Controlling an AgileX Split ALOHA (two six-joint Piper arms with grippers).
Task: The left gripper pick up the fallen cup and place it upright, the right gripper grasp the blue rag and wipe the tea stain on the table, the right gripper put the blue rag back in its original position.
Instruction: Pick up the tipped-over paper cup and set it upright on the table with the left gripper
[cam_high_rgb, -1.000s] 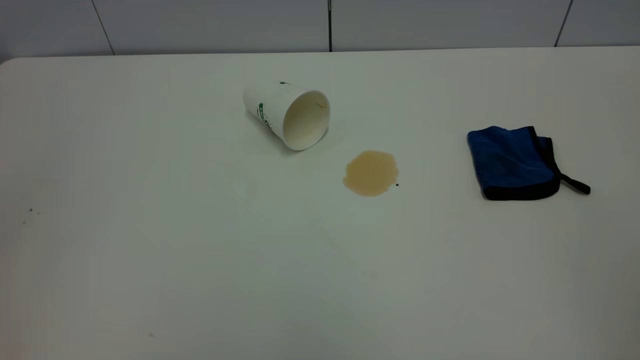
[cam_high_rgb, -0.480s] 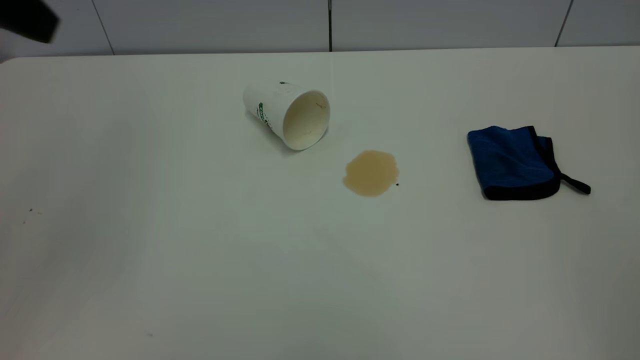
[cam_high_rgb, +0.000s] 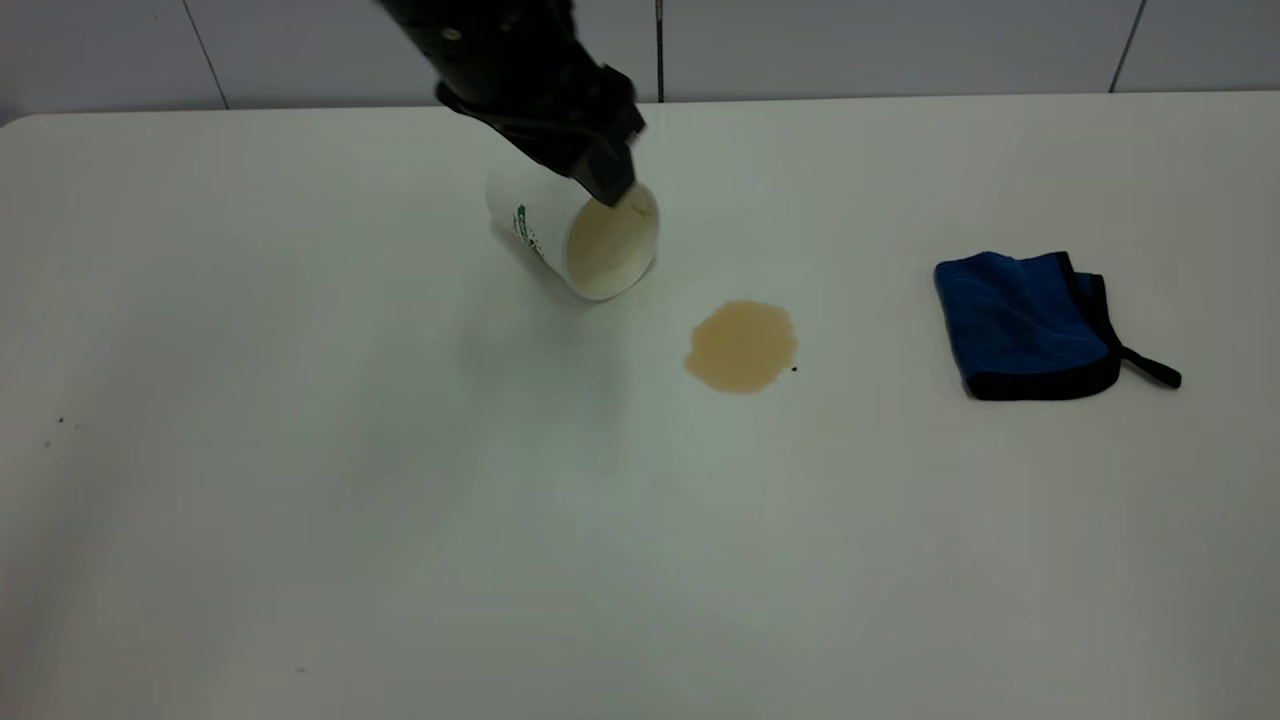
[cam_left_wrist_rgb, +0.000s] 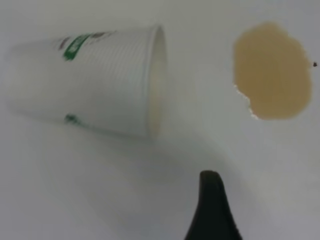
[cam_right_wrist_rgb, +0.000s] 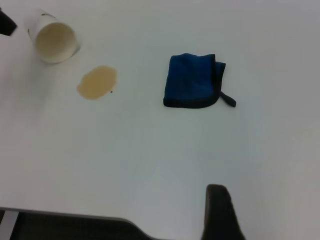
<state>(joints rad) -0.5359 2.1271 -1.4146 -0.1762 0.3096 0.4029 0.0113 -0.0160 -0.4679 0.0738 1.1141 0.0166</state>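
The cup (cam_high_rgb: 575, 235) lies on its side on the table (cam_high_rgb: 300, 500), its mouth turned toward the tea stain (cam_high_rgb: 741, 346), a light-brown puddle a short way to its right. My left gripper (cam_high_rgb: 600, 180) has come down from the back and hangs in the air well above the table, short of the cup. In the left wrist view the cup (cam_left_wrist_rgb: 95, 80) and the tea stain (cam_left_wrist_rgb: 272, 70) lie just ahead of the left gripper (cam_left_wrist_rgb: 212, 200). The blue rag (cam_high_rgb: 1025, 325) lies folded at the right. My right gripper (cam_right_wrist_rgb: 217, 200) is far from the blue rag (cam_right_wrist_rgb: 192, 81).
A tiny black speck (cam_high_rgb: 794, 369) sits beside the stain. A grey panelled wall (cam_high_rgb: 900, 45) runs behind the table's back edge. The table's near edge (cam_right_wrist_rgb: 75, 216) shows in the right wrist view.
The left arm has swung in from the upper left corner and now hangs in the air short of the cup. Cup, stain and rag have not moved.
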